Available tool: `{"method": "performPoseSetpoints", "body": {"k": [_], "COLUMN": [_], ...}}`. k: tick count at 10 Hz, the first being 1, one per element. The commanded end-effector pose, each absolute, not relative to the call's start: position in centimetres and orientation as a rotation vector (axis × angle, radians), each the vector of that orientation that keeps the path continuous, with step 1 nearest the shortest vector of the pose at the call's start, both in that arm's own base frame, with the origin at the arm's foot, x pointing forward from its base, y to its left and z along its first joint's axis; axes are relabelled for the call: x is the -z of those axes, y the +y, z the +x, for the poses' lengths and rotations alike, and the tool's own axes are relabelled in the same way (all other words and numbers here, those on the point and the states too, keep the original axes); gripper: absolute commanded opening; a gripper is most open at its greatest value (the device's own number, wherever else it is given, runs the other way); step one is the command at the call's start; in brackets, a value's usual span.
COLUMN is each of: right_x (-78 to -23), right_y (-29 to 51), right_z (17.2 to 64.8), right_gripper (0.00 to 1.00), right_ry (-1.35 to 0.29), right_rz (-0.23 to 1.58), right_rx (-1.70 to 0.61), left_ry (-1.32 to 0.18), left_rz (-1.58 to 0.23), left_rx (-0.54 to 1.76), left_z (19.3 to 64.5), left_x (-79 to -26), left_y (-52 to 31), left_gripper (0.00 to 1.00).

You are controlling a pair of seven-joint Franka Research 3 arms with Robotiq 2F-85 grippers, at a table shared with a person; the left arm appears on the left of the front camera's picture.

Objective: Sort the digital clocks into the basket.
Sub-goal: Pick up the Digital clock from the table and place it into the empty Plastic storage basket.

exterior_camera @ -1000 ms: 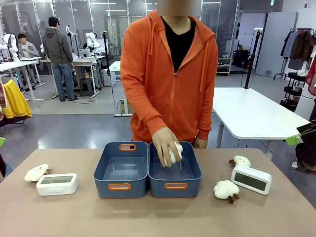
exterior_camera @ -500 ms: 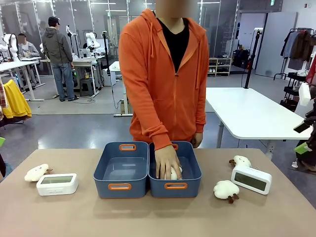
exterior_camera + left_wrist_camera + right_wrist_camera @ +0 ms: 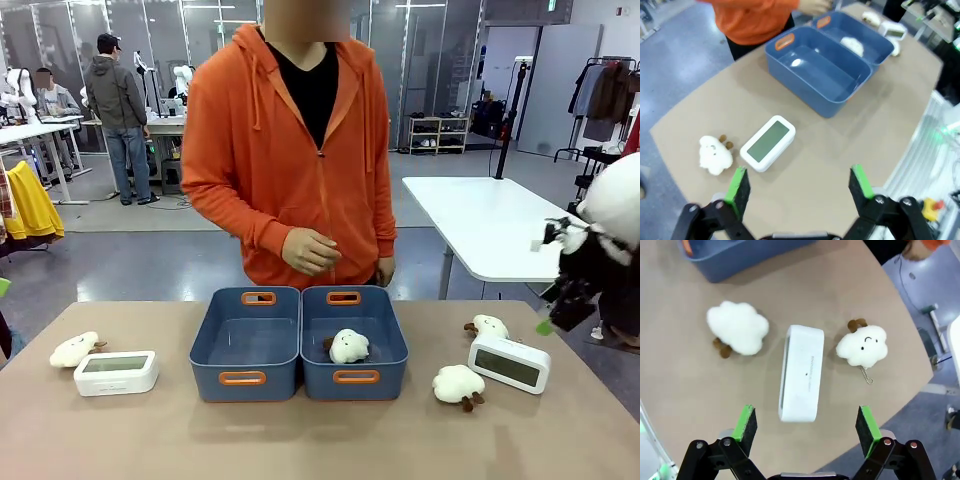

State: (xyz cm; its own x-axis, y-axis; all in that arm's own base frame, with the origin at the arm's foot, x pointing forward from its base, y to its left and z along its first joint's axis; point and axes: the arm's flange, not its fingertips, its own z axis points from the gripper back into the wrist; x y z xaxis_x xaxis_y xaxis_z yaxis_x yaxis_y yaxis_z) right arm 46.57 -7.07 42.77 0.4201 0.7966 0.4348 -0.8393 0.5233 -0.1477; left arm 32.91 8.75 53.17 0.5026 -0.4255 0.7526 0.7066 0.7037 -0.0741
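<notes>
Left gripper [image 3: 799, 172]: fingers apart. Two clocks on table [image 3: 320, 440]: left clock [image 3: 116, 372] at 9 o'clock of baskets, right clock [image 3: 509, 364] at 3 o'clock. Two baskets, touching: left basket [image 3: 215, 375], right basket [image 3: 390, 375]. Four plush toys [image 3: 349, 346], one inside right basket. Right gripper [image 3: 806, 412]: fingers apart, over right clock.

Plush toys [image 3: 737, 327] flank the right clock [image 3: 801, 372], not touching; its top is unobstructed.

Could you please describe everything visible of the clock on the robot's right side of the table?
The clock is a white, rounded-rectangular case, seemingly plastic, with a wide dark grey-green screen facing the robot. It stands upright on the table, between a near plush toy and a far plush toy, apart from both. The open right gripper hovers above it, not touching.
</notes>
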Motion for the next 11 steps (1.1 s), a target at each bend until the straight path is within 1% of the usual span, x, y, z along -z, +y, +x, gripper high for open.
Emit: {"method": "performPoseSetpoints", "body": {"k": [1,4,7,9,11], "right_x": [-41.6,-38.4,-35.5,-34.4,-33.2], "right_y": [-6.7,-6.5,-6.1,-5.4,-4.7], "right_z": [48.9,50.9,51.9,51.7,51.9], "right_gripper": [1.0,1.0,1.0,1.0,1.0], "right_ry": [-0.462,-0.399,-0.365,-0.322,-0.268], "right_rz": [0.04,0.028,0.034,0.025,0.084], "right_rx": [-0.997,-0.978,-0.975,-0.992,-0.98], "left_ry": [-0.783,-0.783,-0.783,-0.783,-0.783], "left_rz": [-0.408,-0.408,-0.408,-0.408,-0.408], "left_rx": [0.73,0.73,0.73,0.73,0.73], "left_z": [32.9,32.9,32.9,32.9,32.9], "left_x": [-53.1,-53.1,-53.1,-53.1,-53.1], "left_y": [8.9,8.9,8.9,8.9,8.9], "left_gripper": [1.0,1.0,1.0,1.0,1.0]}}
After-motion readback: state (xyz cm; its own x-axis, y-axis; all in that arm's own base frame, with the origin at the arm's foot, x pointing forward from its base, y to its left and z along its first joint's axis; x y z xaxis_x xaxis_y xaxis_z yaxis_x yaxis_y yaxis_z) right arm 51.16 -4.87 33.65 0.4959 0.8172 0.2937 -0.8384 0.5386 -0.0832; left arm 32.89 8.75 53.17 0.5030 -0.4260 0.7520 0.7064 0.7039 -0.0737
